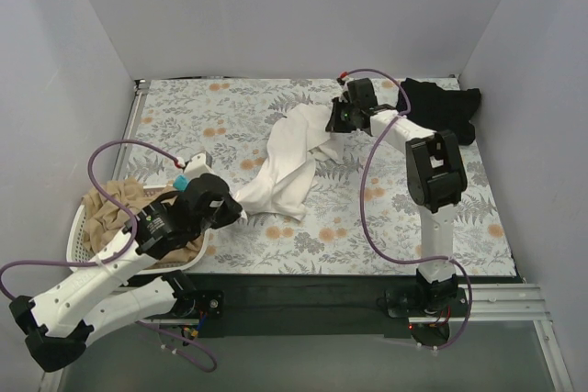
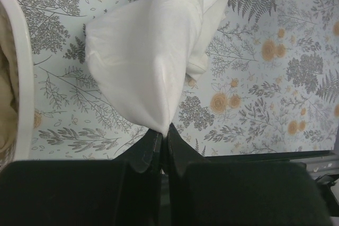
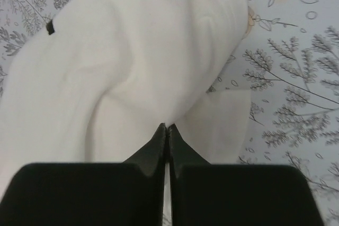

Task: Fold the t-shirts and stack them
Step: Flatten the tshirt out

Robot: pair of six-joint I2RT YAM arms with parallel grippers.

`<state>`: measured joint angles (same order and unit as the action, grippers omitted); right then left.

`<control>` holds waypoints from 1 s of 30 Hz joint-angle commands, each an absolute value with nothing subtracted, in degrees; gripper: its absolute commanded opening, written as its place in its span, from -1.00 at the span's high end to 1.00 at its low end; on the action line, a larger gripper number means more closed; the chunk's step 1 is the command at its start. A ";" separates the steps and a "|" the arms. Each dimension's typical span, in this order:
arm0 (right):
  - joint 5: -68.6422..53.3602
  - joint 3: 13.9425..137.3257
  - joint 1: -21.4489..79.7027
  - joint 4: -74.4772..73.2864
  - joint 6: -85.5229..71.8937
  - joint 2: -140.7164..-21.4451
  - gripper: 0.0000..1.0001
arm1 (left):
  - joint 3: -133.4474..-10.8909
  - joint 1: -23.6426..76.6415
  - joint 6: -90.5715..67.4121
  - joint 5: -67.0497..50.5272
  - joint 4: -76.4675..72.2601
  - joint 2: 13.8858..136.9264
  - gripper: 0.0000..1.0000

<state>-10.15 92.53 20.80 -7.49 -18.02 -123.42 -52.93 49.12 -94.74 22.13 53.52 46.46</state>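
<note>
The white t-shirt (image 1: 289, 158) hangs rumpled between my two grippers over the floral table. My left gripper (image 1: 241, 211) is shut on its near corner; in the left wrist view (image 2: 164, 129) the cloth (image 2: 148, 56) runs up from the closed tips. My right gripper (image 1: 336, 119) is shut on its far end; in the right wrist view (image 3: 168, 128) the white cloth (image 3: 116, 67) fills the left and middle of the frame. The black t-shirt (image 1: 443, 106) lies crumpled at the back right. The tan t-shirt (image 1: 115, 204) lies in the basket at the left.
The white laundry basket (image 1: 79, 227) stands at the near left by my left arm; its rim shows in the left wrist view (image 2: 21, 83). Grey walls close in the table on three sides. The table's dark front edge (image 1: 303, 286) runs below the cloth.
</note>
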 commanded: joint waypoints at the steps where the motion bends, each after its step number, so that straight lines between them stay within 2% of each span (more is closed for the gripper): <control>1: -12.04 91.33 17.67 -7.64 -18.11 -111.99 0.97 | -56.49 48.87 -92.29 26.44 53.09 47.27 1.00; 7: -15.73 88.07 9.76 -9.58 -20.30 -95.38 0.97 | -73.89 48.60 -82.03 34.09 50.45 56.50 1.00; 13: -13.01 87.45 8.00 -13.35 -17.14 -79.23 0.97 | -94.45 48.52 -69.71 37.35 40.71 65.65 1.00; 19: -8.98 89.03 7.91 -16.61 -15.21 -67.70 0.97 | -105.72 48.52 -56.43 32.18 25.59 67.15 1.00; 21: -6.69 88.34 8.00 -18.36 -14.33 -64.45 0.97 | -105.47 48.52 -55.99 29.20 24.52 66.45 1.00; 24: -5.98 82.37 8.00 -18.98 -14.41 -59.88 0.97 | -97.32 48.52 -57.99 27.51 25.22 63.12 1.00; 25: -6.15 79.57 8.00 -18.98 -14.68 -58.64 0.97 | -90.51 48.52 -59.05 27.77 26.79 60.84 1.00; 30: -8.26 58.30 8.52 -18.81 -17.75 -53.97 0.97 | -71.39 48.52 -69.15 35.23 34.09 53.71 1.00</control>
